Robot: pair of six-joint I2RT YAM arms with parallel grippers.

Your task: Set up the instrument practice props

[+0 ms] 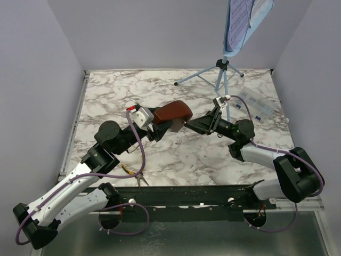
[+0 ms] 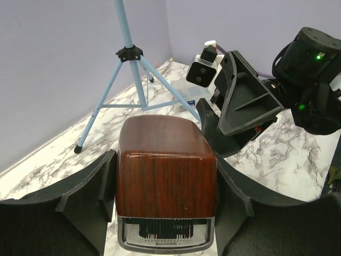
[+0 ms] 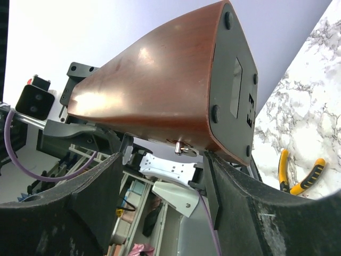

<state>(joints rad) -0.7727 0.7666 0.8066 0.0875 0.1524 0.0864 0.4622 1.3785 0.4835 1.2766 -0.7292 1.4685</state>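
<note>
Left wrist view: metronome (image 2: 166, 184) is pinched side to side in the left tool (image 2: 164, 160), with a dark finger (image 2: 90, 197) flat against each wooden flank. Top external view has it lifted clear of the marble worktop (image 1: 106, 90), axis roughly level, about mid-worktop between the two arms.

Right wrist view: the metronome's black underside with rubber feet faces right in frame, and the body tapers away toward the left arm. A small metal key sticks out of the lower edge.

Right tool (image 3: 164, 157) is spread, fingertips right at the metronome's wide base end. The body looks wider than the gap and sits past the tips, so it isn't clamped by this tool. Cannot tell whether the tips actually touch it.

Music stand (image 1: 222, 66) is upright at the far right of the worktop with its tripod legs splayed. Its light blue desk is high up and tilted, and the sheet of music (image 1: 240, 18) lies against it.

Clear plastic box (image 1: 258, 105) lies flat just right of the stand's legs, beyond the right arm. Yellow-handled pliers (image 1: 133, 173) lie at the near edge beside the left arm, well apart from the metronome.
</note>
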